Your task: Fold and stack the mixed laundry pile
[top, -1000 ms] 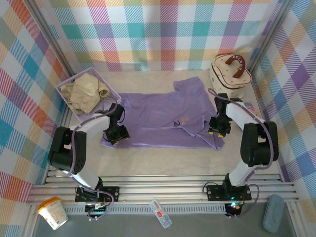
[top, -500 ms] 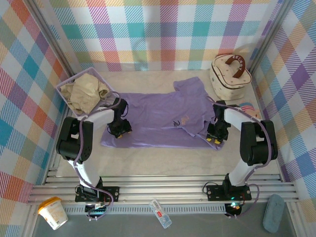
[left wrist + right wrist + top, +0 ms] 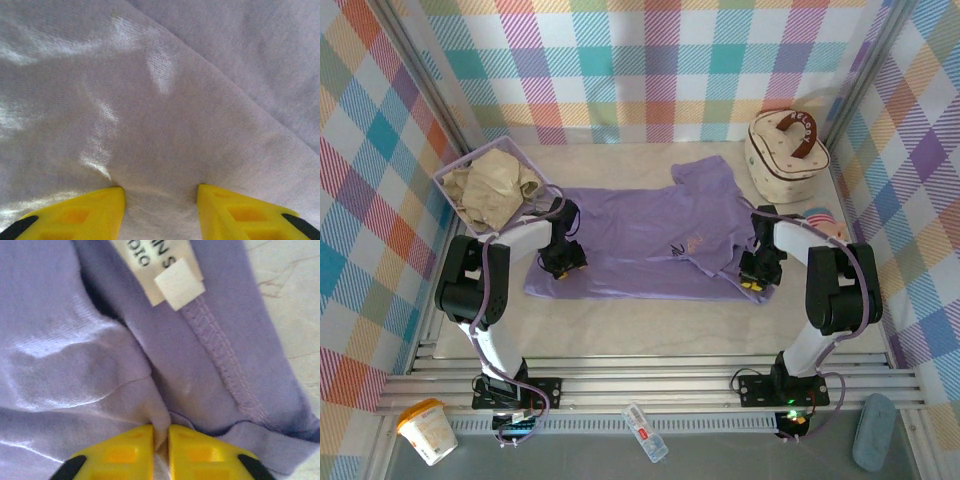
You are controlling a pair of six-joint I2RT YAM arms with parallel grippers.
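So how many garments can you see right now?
2. The lavender T-shirt lies spread across the middle of the table; the beige garment is bunched in the basket at the far left. More could be hidden under it.

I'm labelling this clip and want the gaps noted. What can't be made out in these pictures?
- Care label on the T-shirt: right wrist view, its print is cut off by the top edge.
- Chest print: top view, too small to read.
- Beige garment: top view, crumpled in the basket, so its type is unclear.
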